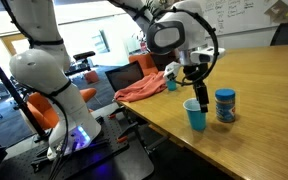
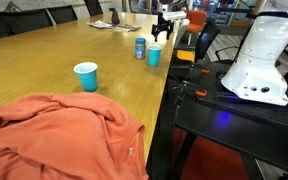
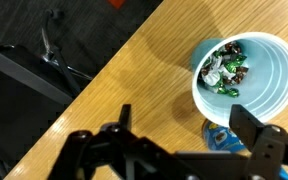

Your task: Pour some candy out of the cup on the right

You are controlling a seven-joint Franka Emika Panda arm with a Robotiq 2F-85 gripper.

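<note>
1. Orange cloth [image 1: 144, 88]: soft fabric, crumpled in a heap at the front edge of the wooden desk [image 1: 269, 85]. It lies well apart from the work and was probably just set aside.
2. Small teal cup [image 1: 171, 83]: smooth, tapered and upright, standing beside the cloth. It plays no part in the pour.
3. Hand [image 1: 192, 72]: dark, angular and rigid, pointing down above the cup. In the wrist view the hand [image 3: 186, 118] has its two fingers spread wide with nothing between them. It appears to be lining up a top-down grasp, since pouring needs the cup gripped by its wall and tipped.
4. Cup [image 1: 195, 115]: light blue, tapered and thin-walled, upright near the desk's front edge. In the wrist view the cup [image 3: 246, 75] has a pale inside and sits off-centre, toward one finger.
5. Candy [image 3: 224, 72]: tiny dark, green and pale pieces, bunched against one side of the cup's bottom. They are loose, so they should slide out at a modest tilt.
6. Blue lidded jar [image 1: 225, 105]: squat, cylindrical and labelled, just beside the cup. It may crowd a finger.
</note>
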